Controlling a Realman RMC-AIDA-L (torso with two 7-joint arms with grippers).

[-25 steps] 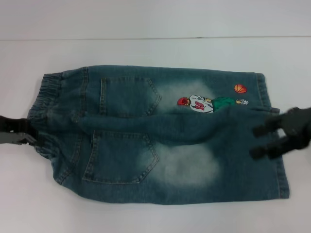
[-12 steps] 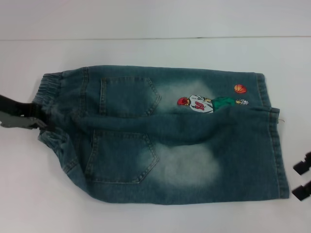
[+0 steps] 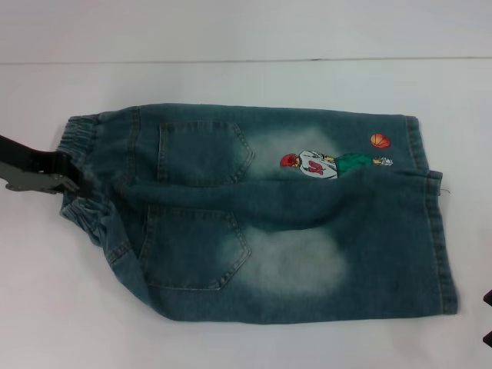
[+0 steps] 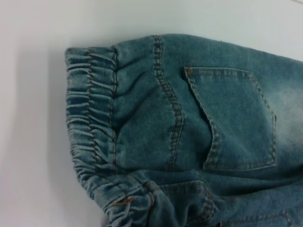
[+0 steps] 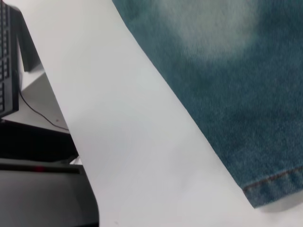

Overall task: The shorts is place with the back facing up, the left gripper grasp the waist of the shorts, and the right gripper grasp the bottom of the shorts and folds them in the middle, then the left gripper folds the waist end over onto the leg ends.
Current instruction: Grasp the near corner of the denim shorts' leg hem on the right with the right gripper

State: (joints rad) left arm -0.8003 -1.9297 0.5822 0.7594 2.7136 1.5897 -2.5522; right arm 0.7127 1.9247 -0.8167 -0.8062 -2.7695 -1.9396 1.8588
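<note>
The shorts (image 3: 261, 211) lie flat on the white table (image 3: 246, 77), back up, waistband to the left, leg ends (image 3: 434, 223) to the right. The denim is blue-green with pale faded patches, two stitched patch pockets and a cartoon basketball player (image 3: 327, 164) on the far leg. My left gripper (image 3: 58, 178) clenches the ruffled elastic waistband, which bunches toward it. My right gripper (image 3: 487, 317) shows only at the right edge, apart from the cloth; I cannot tell its fingers. Bare table surrounds the shorts.
</note>
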